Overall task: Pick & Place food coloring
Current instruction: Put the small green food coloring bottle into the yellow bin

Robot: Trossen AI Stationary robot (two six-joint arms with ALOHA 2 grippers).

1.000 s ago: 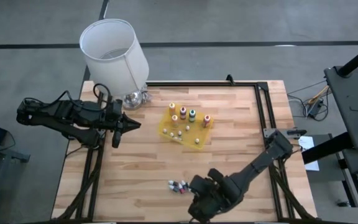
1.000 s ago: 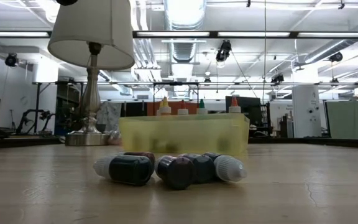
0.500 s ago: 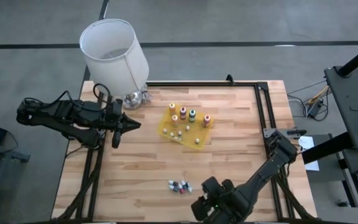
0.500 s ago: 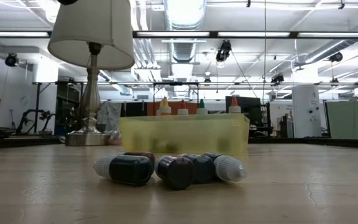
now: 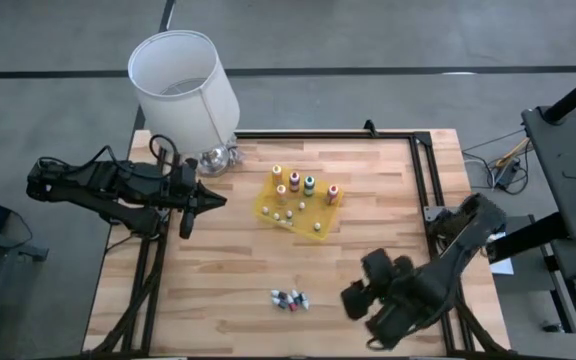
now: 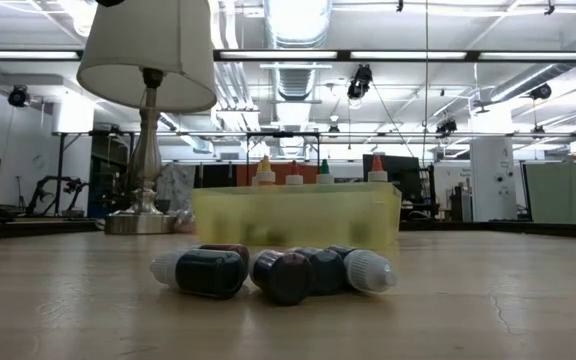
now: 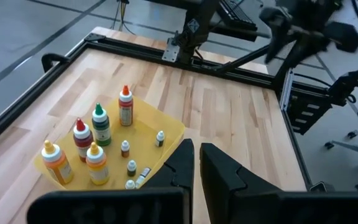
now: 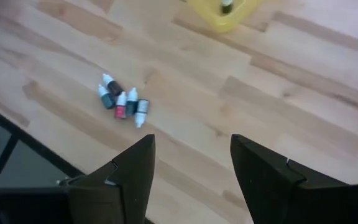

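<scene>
High view: shows the right gripper [image 5: 356, 298] now raised and well to the right of the cluster of tiny dark plastic vials with white caps [image 5: 288, 299]. A second ago hung close beside them, at the front edge of the pale wooden table [image 5: 228, 260]. Means, most likely, no pick made so far. Vials lying on their sides, touching each other, in front of the yellow plastic tray [image 5: 306, 213] and well apart from it. Upright inside that tray: the taller squeeze bottles in red, orange, yellow and green [image 5: 306, 185].

In the right wrist view, part open with nothing between the fingers [image 8: 145, 149], looking down on the vials from high. Needs, probably, to return above the cluster and descend before any grasp.

Waiting at the left table edge: the left gripper [image 5: 218, 200], stretched out level, fingers fully shut, holding nothing.
</scene>
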